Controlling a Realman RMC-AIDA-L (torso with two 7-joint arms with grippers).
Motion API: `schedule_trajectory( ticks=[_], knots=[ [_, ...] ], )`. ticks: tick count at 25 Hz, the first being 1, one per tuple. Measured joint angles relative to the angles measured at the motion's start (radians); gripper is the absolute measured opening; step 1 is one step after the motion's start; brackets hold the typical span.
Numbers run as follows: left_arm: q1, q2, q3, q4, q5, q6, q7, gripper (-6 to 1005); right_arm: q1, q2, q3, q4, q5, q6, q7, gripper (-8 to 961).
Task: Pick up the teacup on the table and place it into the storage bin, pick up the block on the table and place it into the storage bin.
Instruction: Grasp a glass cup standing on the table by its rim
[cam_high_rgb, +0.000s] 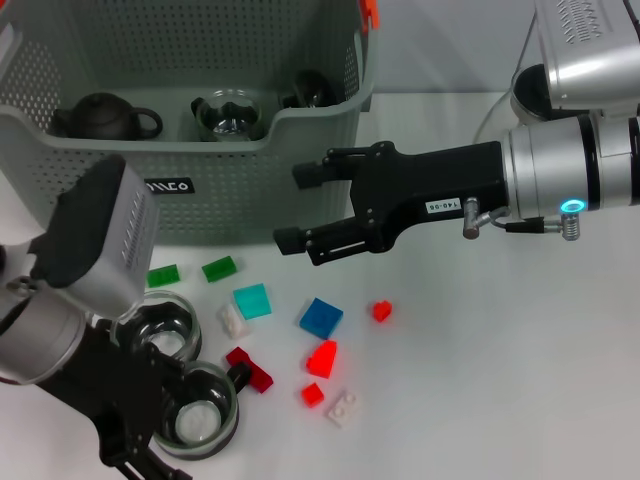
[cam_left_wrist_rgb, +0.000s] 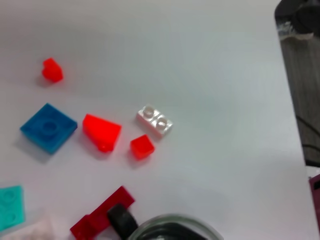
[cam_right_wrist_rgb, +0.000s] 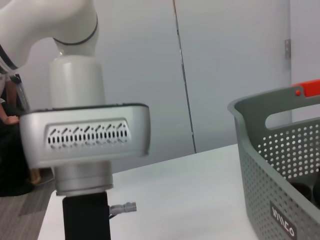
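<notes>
Two glass teacups stand on the table at the near left, one (cam_high_rgb: 165, 330) behind the other (cam_high_rgb: 203, 410). My left gripper (cam_high_rgb: 140, 430) hangs low right beside them; its black body covers part of both. The left wrist view catches the nearer teacup's rim (cam_left_wrist_rgb: 172, 227) and black handle. Loose blocks lie beside them: a blue block (cam_high_rgb: 320, 317), a red one (cam_high_rgb: 322, 357), a teal one (cam_high_rgb: 252, 300) and a white one (cam_high_rgb: 343, 408). The storage bin (cam_high_rgb: 300, 160) stands at the back left. My right gripper (cam_high_rgb: 292, 207) hovers open and empty in front of the bin's right end.
Inside the bin sit a dark teapot (cam_high_rgb: 105, 117), a glass cup (cam_high_rgb: 230, 115) and another dark vessel (cam_high_rgb: 310, 90). Two green blocks (cam_high_rgb: 163, 275) lie near the bin's front wall. A dark red block (cam_left_wrist_rgb: 102, 215) lies against the nearer teacup.
</notes>
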Motion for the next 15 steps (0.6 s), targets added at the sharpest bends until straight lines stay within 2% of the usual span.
schedule_trajectory(
  ticks=[8, 15],
  knots=[
    [-0.001, -0.002, 0.064, -0.043, 0.01, -0.04, -0.008, 792, 0.007, 0.0, 0.002, 0.019, 0.0, 0.01, 0.0, 928],
    [-0.005, -0.004, 0.082, -0.062, 0.009, -0.042, -0.011, 791, 0.008, -0.001, 0.0, 0.022, 0.0, 0.023, -0.001, 928]
  ],
)
